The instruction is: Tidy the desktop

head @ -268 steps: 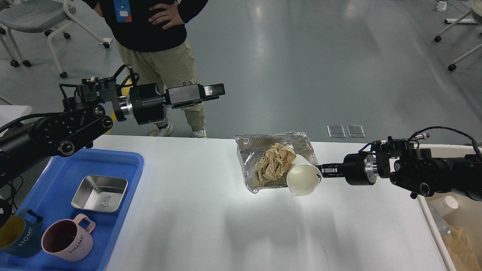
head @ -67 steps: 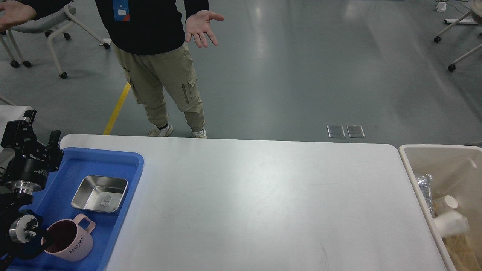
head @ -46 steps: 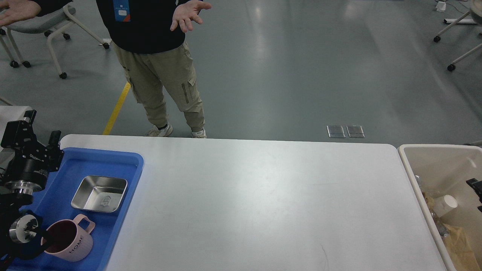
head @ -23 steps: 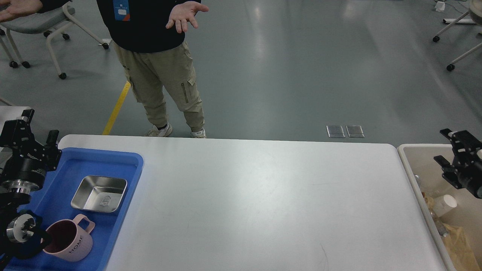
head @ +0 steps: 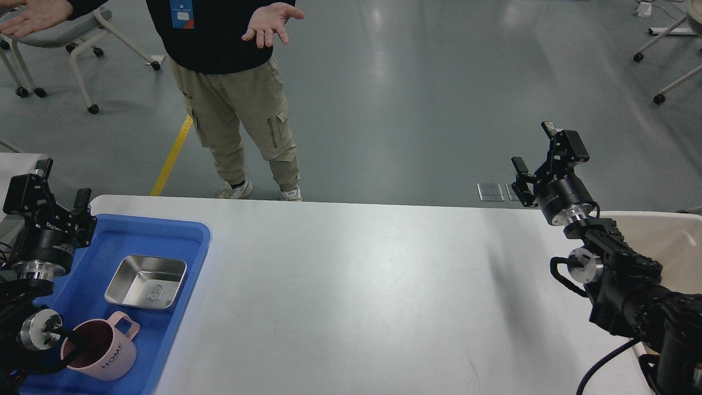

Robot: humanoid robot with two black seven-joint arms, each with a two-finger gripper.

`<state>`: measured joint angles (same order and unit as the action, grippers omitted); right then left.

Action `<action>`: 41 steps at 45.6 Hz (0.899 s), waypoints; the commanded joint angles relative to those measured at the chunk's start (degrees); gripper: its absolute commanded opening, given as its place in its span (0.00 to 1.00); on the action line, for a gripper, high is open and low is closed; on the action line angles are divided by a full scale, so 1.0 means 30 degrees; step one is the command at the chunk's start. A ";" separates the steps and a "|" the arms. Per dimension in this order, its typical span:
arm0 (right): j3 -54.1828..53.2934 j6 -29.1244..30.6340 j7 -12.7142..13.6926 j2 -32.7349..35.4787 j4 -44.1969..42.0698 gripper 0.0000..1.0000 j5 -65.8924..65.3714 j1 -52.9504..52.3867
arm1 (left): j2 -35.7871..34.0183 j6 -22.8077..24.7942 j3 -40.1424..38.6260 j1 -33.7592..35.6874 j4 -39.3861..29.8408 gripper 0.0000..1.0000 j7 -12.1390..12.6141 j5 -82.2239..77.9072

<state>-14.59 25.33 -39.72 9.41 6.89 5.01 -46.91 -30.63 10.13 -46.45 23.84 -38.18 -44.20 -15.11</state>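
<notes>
The desktop [head: 362, 296] is a wide white tabletop with rounded corners, and its middle is bare. At its left end lies a blue tray [head: 109, 258] holding a steel square dish [head: 146, 282] and a pink mug [head: 101, 345]. My left gripper [head: 46, 189] stands upright over the tray's far left corner, its two fingers apart and empty. My right gripper [head: 540, 151] is raised above the table's far right corner, open with nothing between its fingers.
A beige bin [head: 666, 236] stands off the table's right end, mostly hidden by my right arm. A person in khaki trousers [head: 241, 104] stands just beyond the far edge, palms spread. Wheeled chairs stand at the back left and back right.
Earlier my right gripper held a white cup by a foil tray on the table; both ended up in the bin. In the last half second my right arm came from over the bin to the far right corner.
</notes>
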 commanded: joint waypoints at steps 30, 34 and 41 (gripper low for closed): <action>-0.0239 0.1340 0.0290 -0.0647 0.3854 1.00 -0.1319 0.0724 | 0.1100 0.2773 0.0452 0.1984 0.0042 0.96 0.0964 0.0027; 0.1286 0.1577 0.0320 -0.0442 0.3825 1.00 -0.1290 0.0665 | 0.1071 0.3096 0.0570 0.2101 0.0042 0.96 0.0993 -0.0265; 0.1611 0.1635 0.0291 0.0056 0.3825 1.00 -0.1290 0.0549 | 0.0895 0.2892 0.1125 0.2775 0.0247 0.96 0.2602 -0.0559</action>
<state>-10.35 30.07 -38.79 8.55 18.40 1.14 -44.93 -27.63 19.32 -44.53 31.01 -37.60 -40.11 -16.44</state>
